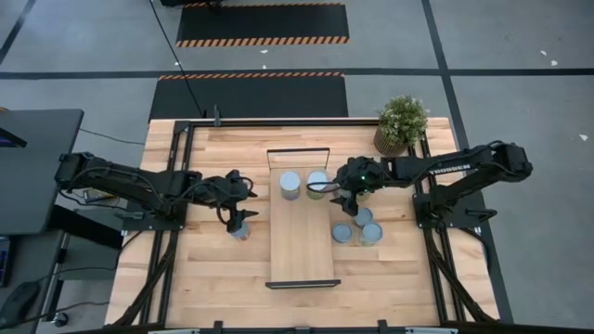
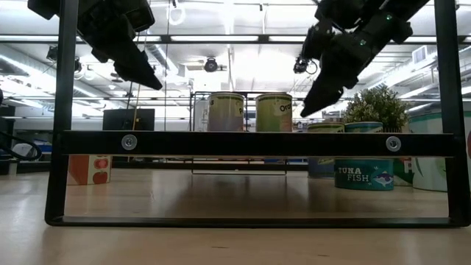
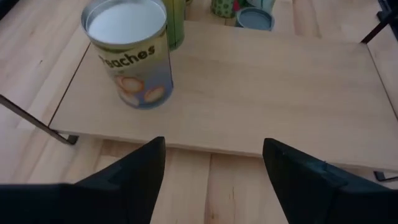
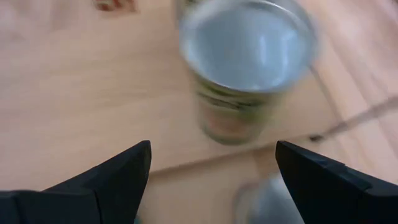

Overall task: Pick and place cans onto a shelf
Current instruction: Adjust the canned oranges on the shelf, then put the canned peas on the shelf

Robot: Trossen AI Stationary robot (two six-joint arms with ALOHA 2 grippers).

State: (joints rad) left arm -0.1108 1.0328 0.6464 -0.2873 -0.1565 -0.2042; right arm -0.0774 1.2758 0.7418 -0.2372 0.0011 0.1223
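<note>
The shelf, a long light-wood board with black end frames, lies in the middle of the table. Two cans stand at its far end: a peaches can and a green-labelled can. My left gripper hovers open just off the shelf's left edge, above the board and pointing slantwise down at it. My right gripper hovers open off the shelf's right edge, facing the green can, with nothing between its fingers. Four more cans stand on the table right of the shelf. One can stands on the table below my left gripper.
A potted plant stands at the table's far right corner. Among the right-hand cans is a blue tuna tin. The shelf's near half is bare wood. Black frame rails run along both sides of the table.
</note>
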